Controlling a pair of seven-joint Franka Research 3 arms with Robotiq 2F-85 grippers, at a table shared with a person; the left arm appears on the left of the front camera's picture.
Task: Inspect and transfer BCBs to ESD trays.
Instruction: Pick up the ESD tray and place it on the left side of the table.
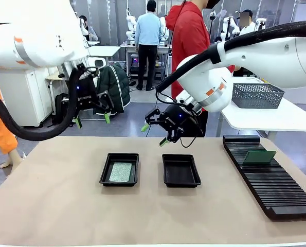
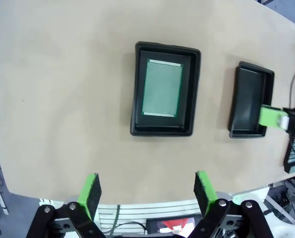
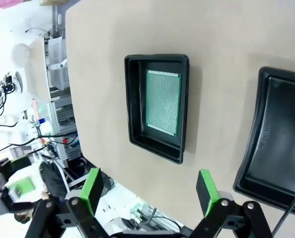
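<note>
Two black ESD trays sit side by side on the tan table. The left tray (image 1: 119, 169) (image 2: 165, 90) (image 3: 158, 106) holds one green BCB (image 1: 121, 172) (image 2: 161, 88) (image 3: 162, 102) lying flat. The right tray (image 1: 180, 170) (image 2: 251, 100) (image 3: 277, 140) holds nothing. Another BCB (image 1: 260, 157) stands tilted in the black slotted rack (image 1: 271, 176). My left gripper (image 1: 93, 120) (image 2: 147, 191) hangs open above the table's far edge, behind the left tray. My right gripper (image 1: 154, 134) (image 3: 148, 187) is open too, above the far edge behind the right tray. Neither holds anything.
The long ribbed rack runs along the table's right side. A grey mesh basket (image 1: 257, 95) rests on a white side table at the back right. A person in red (image 1: 189, 38) stands behind the right arm. Bare table lies in front of the trays.
</note>
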